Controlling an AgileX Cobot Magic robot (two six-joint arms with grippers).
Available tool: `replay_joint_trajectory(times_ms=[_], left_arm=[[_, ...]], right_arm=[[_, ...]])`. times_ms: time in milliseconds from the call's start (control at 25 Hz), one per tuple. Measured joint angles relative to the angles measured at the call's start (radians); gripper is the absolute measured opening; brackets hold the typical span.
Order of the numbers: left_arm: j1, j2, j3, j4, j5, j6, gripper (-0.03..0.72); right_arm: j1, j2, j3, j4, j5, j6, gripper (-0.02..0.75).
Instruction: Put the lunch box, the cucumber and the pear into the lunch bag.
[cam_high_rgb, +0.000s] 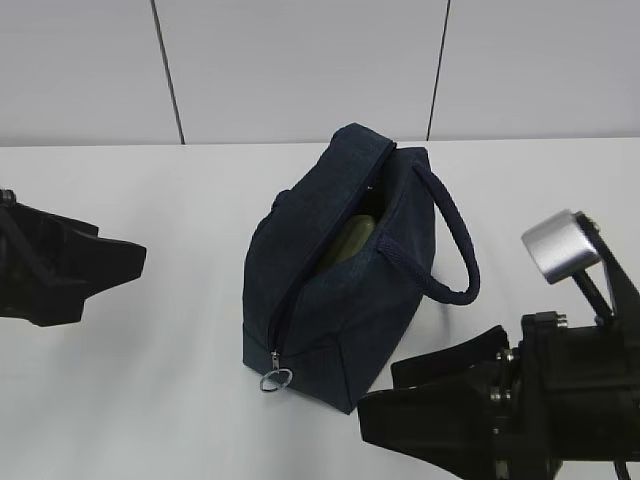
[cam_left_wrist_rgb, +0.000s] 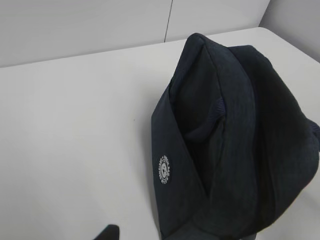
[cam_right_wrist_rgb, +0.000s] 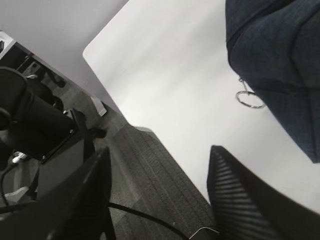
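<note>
The navy lunch bag (cam_high_rgb: 340, 300) stands at the middle of the table with its zip open and its ring pull (cam_high_rgb: 276, 380) hanging at the near end. Through the opening I see the pale green lid of the lunch box (cam_high_rgb: 350, 240) inside. The cucumber and the pear are hidden. My left gripper (cam_high_rgb: 125, 268) hovers left of the bag, apart from it. Only one fingertip (cam_left_wrist_rgb: 107, 233) shows in the left wrist view, beside the bag (cam_left_wrist_rgb: 235, 140). My right gripper (cam_high_rgb: 380, 390) is open and empty near the bag's front right corner, with its jaws wide apart (cam_right_wrist_rgb: 157, 172).
One loop handle (cam_high_rgb: 455, 250) sticks out on the bag's right side. The right wrist view shows the ring pull (cam_right_wrist_rgb: 248, 99), the table's front edge (cam_right_wrist_rgb: 150, 131) and the floor below it. A white wall stands behind the table.
</note>
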Motion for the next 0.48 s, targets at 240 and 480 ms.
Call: replay_joint_trajectory(times_ms=[240,480], left_arm=[[0.000,0.000,0.000,0.000,0.010,0.001,0.343],[0.000,-0.001,0.000,0.000,0.011,0.002,0.342]], right_arm=[[0.000,0.021,-0.012,-0.005,0.039,-0.008,0.382],[0.000,0.023,-0.020,-0.027,-0.110,-0.109,0.376]])
